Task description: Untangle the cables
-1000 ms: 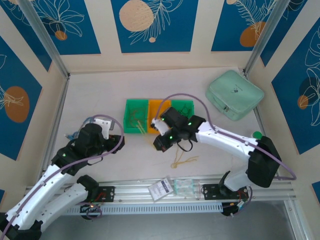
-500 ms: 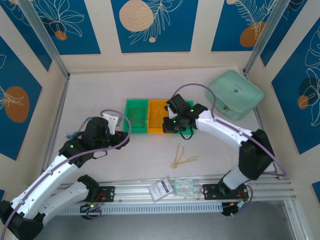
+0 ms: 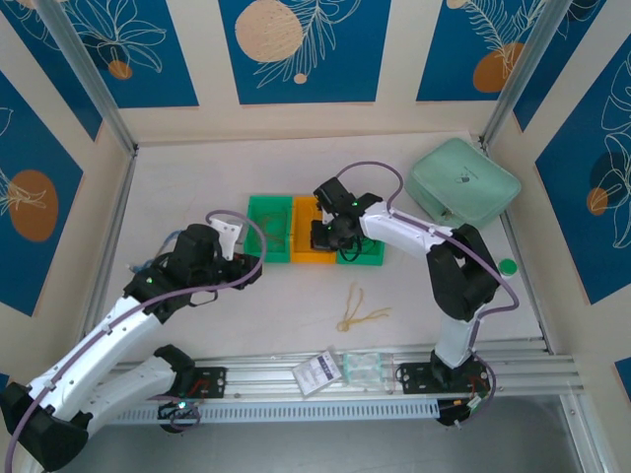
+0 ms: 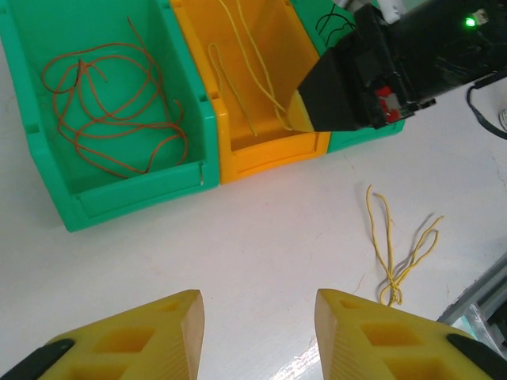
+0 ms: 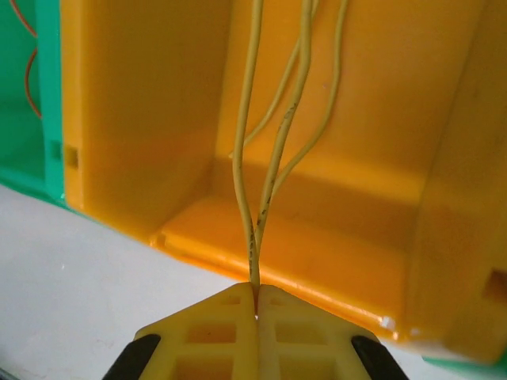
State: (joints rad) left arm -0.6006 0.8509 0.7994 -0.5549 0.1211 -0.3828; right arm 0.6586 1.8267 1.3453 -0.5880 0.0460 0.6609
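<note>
Two grippers to log. Right gripper (image 5: 256, 294) first: state? (M)

Fingers pressed together, clamped on the yellow cables (image 5: 272, 170). The strands rise from the pinch point and run ahead of the fingertips into the orange bin (image 5: 142, 119). Its near wall sits just beyond the tips. (K)

Left gripper (image 4: 259, 305)? (M)

Fingers apart, nothing between them, bare table (image 4: 261, 222) under the gap. It touches no cable. (K)

What lies ahead of it? (M)

Ahead and to the left of its fingers is a green bin (image 4: 119, 202) with red cables (image 4: 103, 119) coiled loosely inside. Ahead and to the right is the orange bin, with the right gripper's tip over its near edge. Beyond that is a second green bin (image 4: 352, 138) with dark cables (image 4: 331, 22) inside, count unclear. (K)

Anything outside the bins? (M)

One small bundle of loose yellow cables (image 4: 396, 253) lies flat on the table, off to the right of the left gripper's right finger and well apart from both grippers. The strands loop and cross. Whether they are knotted I cannot tell. (K)
</note>
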